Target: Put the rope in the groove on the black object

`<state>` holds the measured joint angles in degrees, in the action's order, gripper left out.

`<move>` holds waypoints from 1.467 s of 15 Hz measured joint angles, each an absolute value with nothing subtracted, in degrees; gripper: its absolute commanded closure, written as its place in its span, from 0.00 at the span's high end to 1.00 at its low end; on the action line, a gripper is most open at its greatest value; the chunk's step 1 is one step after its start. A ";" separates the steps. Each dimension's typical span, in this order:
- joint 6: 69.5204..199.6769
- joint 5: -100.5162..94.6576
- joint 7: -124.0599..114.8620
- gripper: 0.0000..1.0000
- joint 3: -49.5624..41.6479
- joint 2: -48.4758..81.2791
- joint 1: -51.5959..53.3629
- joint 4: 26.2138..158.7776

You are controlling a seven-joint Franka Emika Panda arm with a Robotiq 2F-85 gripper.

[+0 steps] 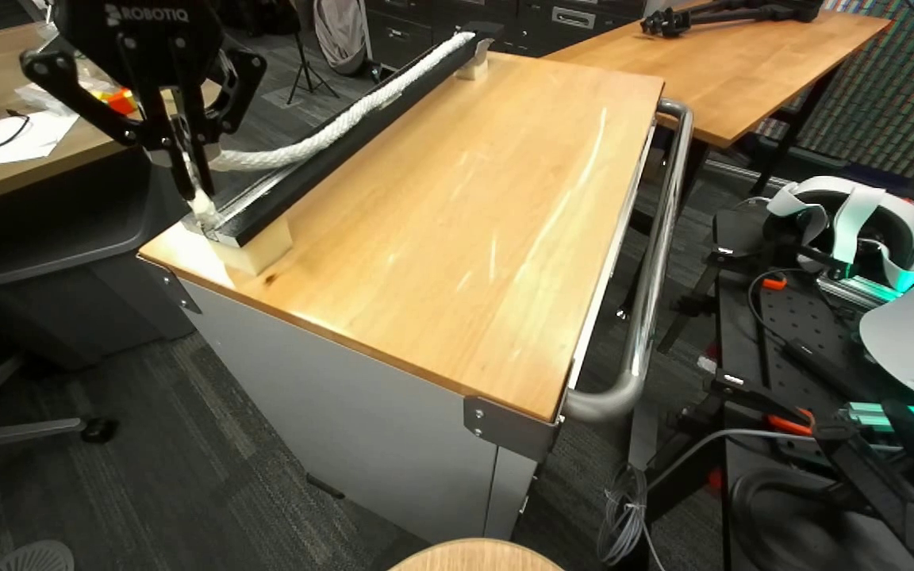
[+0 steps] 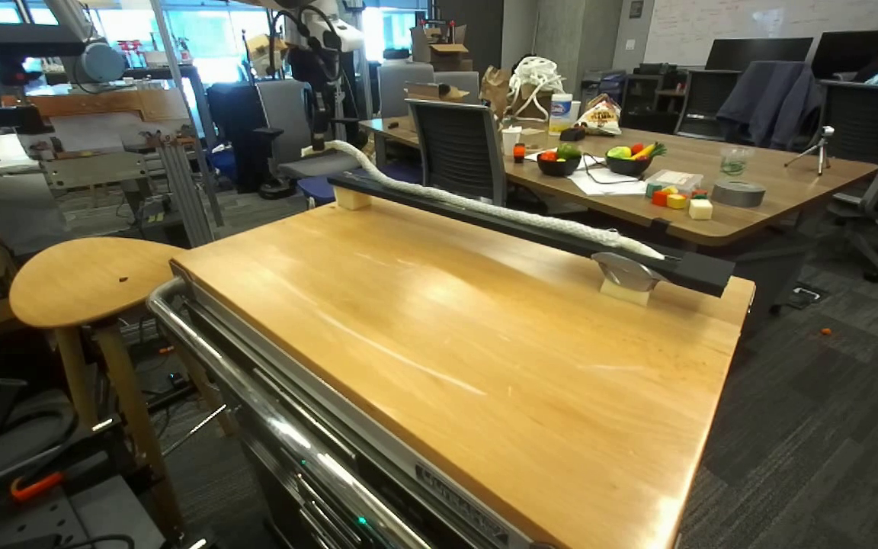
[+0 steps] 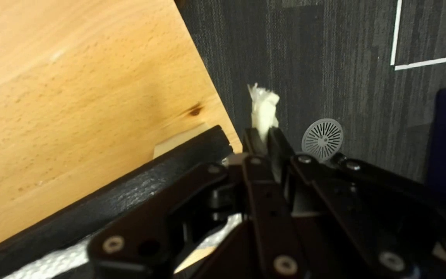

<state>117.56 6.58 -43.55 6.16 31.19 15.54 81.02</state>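
The white rope [image 1: 382,95] lies along the top of the black object [image 1: 370,147], a long rail, over most of its length. Near one end it lifts away and arches up to my gripper [image 1: 197,190]. In an exterior view the gripper [image 2: 318,144] holds the rope above and beyond the rail's end. Its fingers are shut on the rope close to the frayed tip [image 3: 265,106], which sticks out past them over the floor in the wrist view. A bare stretch of the groove [image 1: 260,190] shows at that end. How deep the lying rope sits cannot be told.
Pale blocks [image 1: 263,250] carry the rail above the wooden tabletop [image 1: 441,230]. The rail runs along one long edge; a metal handle bar [image 1: 663,238] follows the opposite edge. Behind the rail stand an office chair [image 2: 458,149] and a desk [image 2: 774,168] with bowls.
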 measured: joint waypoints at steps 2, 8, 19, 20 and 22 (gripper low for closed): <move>115.34 8.15 -43.42 0.02 6.15 32.15 15.00 79.55; 110.54 13.42 -43.40 0.02 6.10 35.62 12.47 75.61; 104.62 26.43 -42.65 0.02 7.22 40.11 7.49 69.59; 104.03 26.95 -42.62 0.02 7.38 40.31 7.33 69.24; 103.48 27.38 -42.63 0.02 7.42 40.57 7.27 69.01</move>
<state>103.48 27.38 -42.63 7.42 40.57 7.27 69.01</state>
